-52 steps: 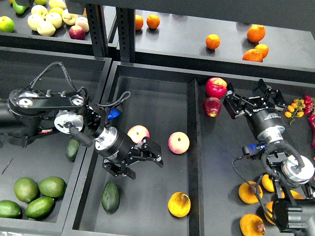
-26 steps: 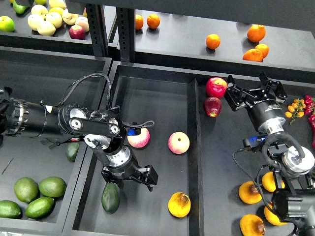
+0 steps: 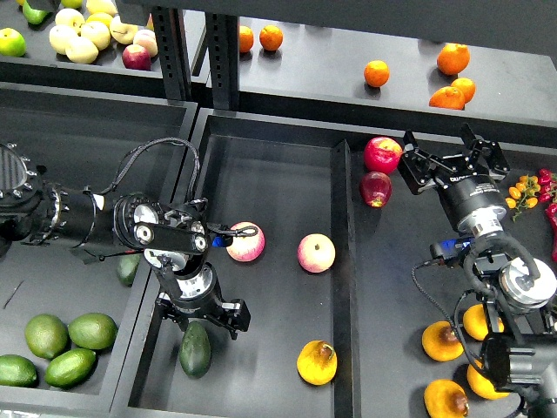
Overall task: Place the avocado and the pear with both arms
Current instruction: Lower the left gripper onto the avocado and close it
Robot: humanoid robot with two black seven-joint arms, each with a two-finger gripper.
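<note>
The left end effector [image 3: 200, 320] hangs spread wide just above the dark, dull-skinned avocado [image 3: 195, 349] in the middle tray [image 3: 278, 174], near the yellow-orange, brown-blotched pear [image 3: 317, 362]. The right end effector [image 3: 452, 165] gapes, empty.

Lighting: you have bright, even overhead light; the black trays [image 3: 278, 183] stay dark and matte. Shadows: short and soft beneath each fruit. Glare: small highlights on the red apples [image 3: 379, 170] and on the arms' metal joints. Focus: sharp throughout, no motion blur. Distortion: slight bending toward the view's edges.
</note>
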